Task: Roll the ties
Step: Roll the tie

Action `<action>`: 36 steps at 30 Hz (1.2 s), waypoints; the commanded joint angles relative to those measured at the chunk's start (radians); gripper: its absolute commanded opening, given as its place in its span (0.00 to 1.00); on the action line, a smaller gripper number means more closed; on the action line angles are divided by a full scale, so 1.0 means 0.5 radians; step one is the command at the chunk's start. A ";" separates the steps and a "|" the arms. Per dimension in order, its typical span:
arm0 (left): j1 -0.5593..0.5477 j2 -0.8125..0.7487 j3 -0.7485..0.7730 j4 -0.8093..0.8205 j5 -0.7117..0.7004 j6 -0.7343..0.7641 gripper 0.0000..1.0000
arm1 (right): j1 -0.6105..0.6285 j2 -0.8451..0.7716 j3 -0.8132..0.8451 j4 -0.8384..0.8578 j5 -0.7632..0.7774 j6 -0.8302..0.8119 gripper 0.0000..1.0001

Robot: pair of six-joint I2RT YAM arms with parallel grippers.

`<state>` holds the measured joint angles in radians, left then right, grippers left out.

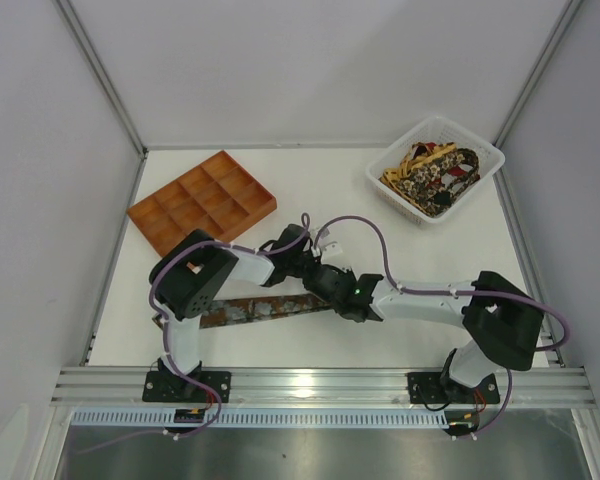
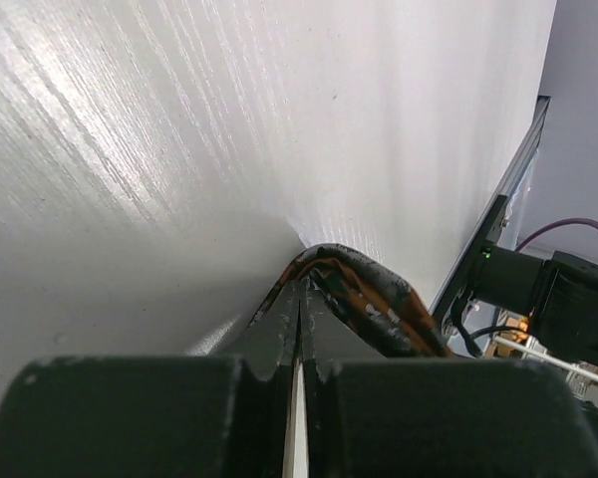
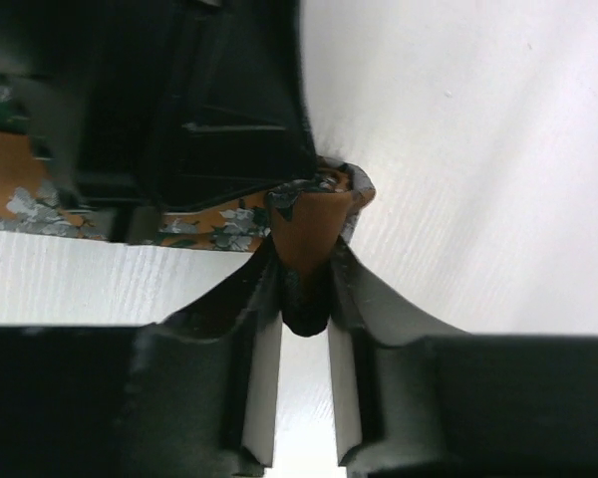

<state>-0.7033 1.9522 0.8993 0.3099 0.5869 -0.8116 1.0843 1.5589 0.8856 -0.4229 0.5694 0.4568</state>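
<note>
**Top external view: both grippers meet on one end of a tie at mid-table**

Far left, an orange tray (image 1: 202,205) of open compartments sits on the white table (image 1: 330,185), well apart from my work.

My left gripper (image 1: 318,277) reaches in from the left toward the middle of the table. In the left wrist view its fingers (image 2: 274,334) are pressed together with only a hairline between them. A curl of rust-and-black fabric is caught at their tips and bulges out to the right of them.

The tie (image 1: 260,308) lies flat along the near part of the table. It runs from beneath my left arm rightward to the spot where the two grippers meet. The left end is partly hidden by that arm. The right end is folded over on itself.

My right gripper (image 1: 332,293) comes in from the right, tip to tip with the left one. In the right wrist view its fingers (image 3: 261,339) stand slightly apart and pinch the folded orange end between them. The black body of the left gripper sits just beyond, over the flat patterned strip.

Far right, at the back corner, a white basket (image 1: 485,160) holds more ties (image 1: 435,172) in a loose heap. It is well apart from both grippers.
</note>
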 commanded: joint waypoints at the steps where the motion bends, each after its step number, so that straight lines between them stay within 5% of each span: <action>1: 0.020 0.050 0.039 -0.049 -0.029 0.028 0.02 | 0.025 0.060 0.091 0.165 -0.098 -0.097 0.27; 17: 0.041 0.066 0.027 -0.058 -0.011 0.055 0.01 | -0.137 0.024 -0.004 0.299 -0.607 -0.125 0.58; 26: 0.041 0.056 0.005 -0.065 -0.020 0.101 0.01 | -0.279 -0.083 -0.151 0.456 -0.948 -0.131 0.55; 36: 0.044 -0.005 -0.004 -0.138 -0.079 0.221 0.16 | -0.576 -0.215 -0.390 0.726 -1.549 -0.076 0.54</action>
<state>-0.6838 1.9617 0.9054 0.3119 0.6041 -0.7692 0.8204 1.4651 0.7231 -0.1230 -0.0856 0.3996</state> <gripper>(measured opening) 0.150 0.536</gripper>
